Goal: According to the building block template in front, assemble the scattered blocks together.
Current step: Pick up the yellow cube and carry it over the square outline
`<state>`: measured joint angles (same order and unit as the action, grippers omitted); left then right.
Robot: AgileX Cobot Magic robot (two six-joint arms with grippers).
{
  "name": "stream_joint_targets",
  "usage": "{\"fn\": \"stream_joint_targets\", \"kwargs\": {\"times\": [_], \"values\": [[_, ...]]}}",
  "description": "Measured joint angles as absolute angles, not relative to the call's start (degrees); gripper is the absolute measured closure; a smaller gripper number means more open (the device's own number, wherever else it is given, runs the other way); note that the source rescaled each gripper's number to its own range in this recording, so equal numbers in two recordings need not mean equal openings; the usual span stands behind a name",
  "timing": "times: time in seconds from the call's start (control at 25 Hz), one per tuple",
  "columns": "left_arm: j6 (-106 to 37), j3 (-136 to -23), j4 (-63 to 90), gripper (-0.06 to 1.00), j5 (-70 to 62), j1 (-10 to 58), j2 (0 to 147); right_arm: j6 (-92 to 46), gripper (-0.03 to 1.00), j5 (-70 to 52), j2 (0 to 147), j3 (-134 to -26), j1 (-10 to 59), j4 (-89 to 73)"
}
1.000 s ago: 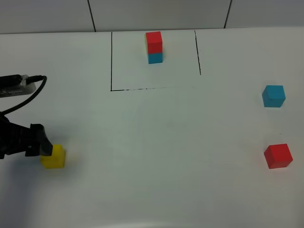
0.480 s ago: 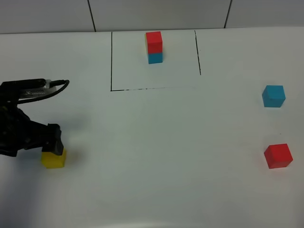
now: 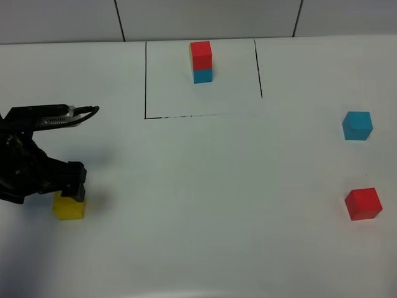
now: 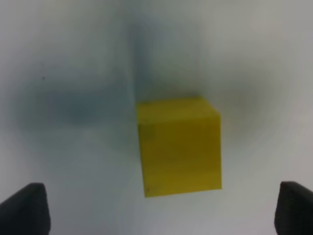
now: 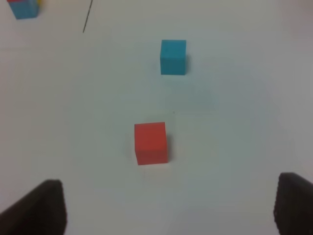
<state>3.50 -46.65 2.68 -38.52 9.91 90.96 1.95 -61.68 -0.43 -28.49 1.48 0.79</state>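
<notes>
The building block template (image 3: 200, 62), red over cyan-blue with a thin yellow edge, stands inside the black-lined area at the back; its corner shows in the right wrist view (image 5: 23, 8). The yellow cube (image 3: 68, 208) lies at the front left. My left gripper (image 3: 70, 188) hovers right above it, open wide. In the left wrist view the yellow cube (image 4: 179, 147) sits centred ahead of the left gripper (image 4: 159, 210), untouched. The cyan-blue cube (image 3: 357, 125) and red cube (image 3: 363, 203) lie at the right. My right gripper (image 5: 171, 210) is open, in front of the red cube (image 5: 151, 142) and the cyan-blue cube (image 5: 173, 57).
A black line (image 3: 146, 81) marks a three-sided rectangle around the template at the table's back. The white table (image 3: 217, 186) runs between the yellow cube on the left and the other two cubes on the right. A tiled wall stands behind.
My left arm has come in from the left edge and now covers the top of the yellow cube. The cubes and the right arm have not moved.
</notes>
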Motion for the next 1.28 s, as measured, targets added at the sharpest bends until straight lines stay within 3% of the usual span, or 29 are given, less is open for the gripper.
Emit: {"fn": "stream_joint_targets", "kwargs": {"times": [0.8, 0.96, 1.04, 1.16, 1.28], "values": [[3.52, -46.65, 2.17, 0.0, -34.12, 9.91, 99.77, 1.95, 0.24, -61.68, -0.43, -28.49, 1.48, 0.79], [3.62, -46.65, 2.27, 0.05, -32.72, 9.91, 100.66, 1.95, 0.24, -61.68, -0.43, -28.49, 1.48, 0.79], [3.62, -46.65, 2.27, 0.15, -32.38, 9.91, 100.71, 1.95, 0.24, -61.68, -0.43, -28.49, 1.48, 0.79], [3.62, -46.65, 2.27, 0.46, -32.38, 9.91, 100.71, 1.95, 0.24, -61.68, -0.43, -28.49, 1.48, 0.79], [3.62, -46.65, 2.35, 0.91, -32.38, 9.91, 100.71, 1.95, 0.24, -61.68, -0.43, -28.49, 1.48, 0.79]]}}
